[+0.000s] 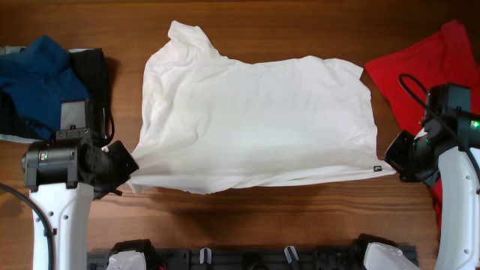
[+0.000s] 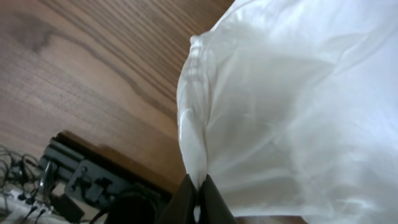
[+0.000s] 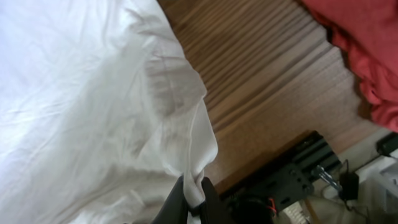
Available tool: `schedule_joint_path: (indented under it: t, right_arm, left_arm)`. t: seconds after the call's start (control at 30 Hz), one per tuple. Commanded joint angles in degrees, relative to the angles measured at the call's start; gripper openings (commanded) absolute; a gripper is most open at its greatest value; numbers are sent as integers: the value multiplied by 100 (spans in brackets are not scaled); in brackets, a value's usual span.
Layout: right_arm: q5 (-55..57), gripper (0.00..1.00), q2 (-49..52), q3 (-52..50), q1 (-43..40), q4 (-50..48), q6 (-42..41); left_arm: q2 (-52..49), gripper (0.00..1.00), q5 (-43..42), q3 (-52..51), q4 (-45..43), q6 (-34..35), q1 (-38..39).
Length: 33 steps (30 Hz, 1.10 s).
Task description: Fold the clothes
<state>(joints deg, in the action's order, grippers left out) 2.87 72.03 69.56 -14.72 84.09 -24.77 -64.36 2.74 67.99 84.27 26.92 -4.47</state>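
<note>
At far left a blue cloth (image 1: 34,71) lies partly cut off, the left gripper (image 1: 132,168) pinches one near corner of the white shirt (image 1: 255,124) spread on the table (image 1: 300,225), the right gripper (image 1: 389,162) pinches its labelled corner, and a red shirt (image 1: 420,71) runs off-frame.

Red shirt (image 1: 439,56) partly past the right edge

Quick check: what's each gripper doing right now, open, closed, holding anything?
Left gripper: closed, pinching one near corner of the white T-shirt.
Right gripper: closed, pinching the T-shirt's other near corner.
</note>
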Motion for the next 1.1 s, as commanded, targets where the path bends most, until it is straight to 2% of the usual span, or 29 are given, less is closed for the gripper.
schedule_joint_path:
  t: [0.0, 0.23, 0.33, 0.53, 0.77, 1.0, 1.07]
  right_arm:
    - [-188, 4, -13, -166, 2, -254, 382]
    - [-205, 4, 380, -289, 2, -1021, 376]
    - [-236, 4, 791, -289, 2, -1499, 376]
    - [-256, 4, 1683, -289, 4, -2430, 424]
    - [-651, 4, 2422, -289, 15, -2839, 577]
    - [-743, 4, 2531, -289, 15, -2935, 673]
    - [-743, 8, 2531, -289, 15, -2953, 673]
  left_arm:
    - [-151, 4, 122, -72, -352, 76, -42]
    - [-826, 4, 133, -72, -1318, 76, -42]
    - [-1432, 4, 468, -72, -1788, 81, -44]
    - [-2444, 4, 487, -72, -2846, 79, -44]
    - [-3211, 4, 485, -72, -3425, 79, -44]
    - [-3403, 4, 483, -72, -3709, 76, -42]
    - [-3403, 5, 485, -72, -3744, 50, -42]
